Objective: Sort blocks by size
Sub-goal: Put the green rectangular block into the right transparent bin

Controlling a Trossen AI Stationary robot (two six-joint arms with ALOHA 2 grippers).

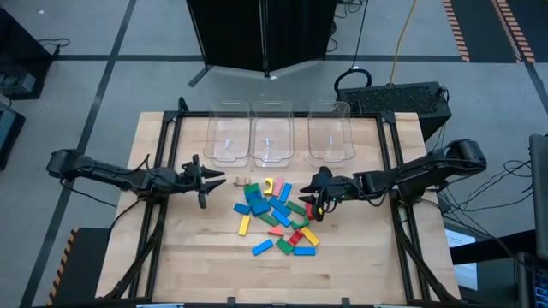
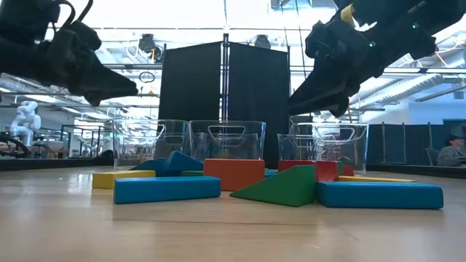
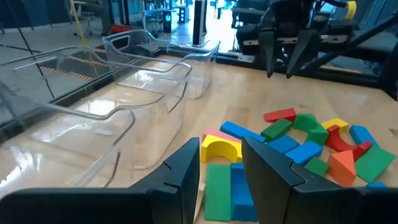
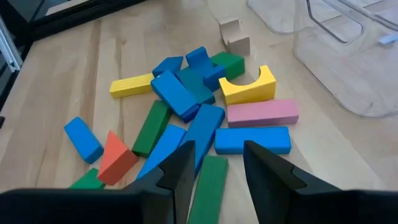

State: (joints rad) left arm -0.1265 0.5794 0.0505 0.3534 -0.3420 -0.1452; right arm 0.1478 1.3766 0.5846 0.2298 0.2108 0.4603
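Blocks [image 1: 276, 216] heaped mid-counter [image 1: 368, 265], bins [image 1: 271, 133] at 12 o'clock. Left pincer [image 1: 211, 180] at 9 o'clock, right pincer [image 1: 320, 193] at 3 o'clock: both parted, empty. Risk: descending into tight heap nudges neighbours, grabs two.

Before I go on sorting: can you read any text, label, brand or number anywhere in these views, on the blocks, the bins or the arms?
None can be read.
The blocks show plain coloured faces with no print.
The three clear bins show no label.
The left gripper and right gripper show no readable marking.
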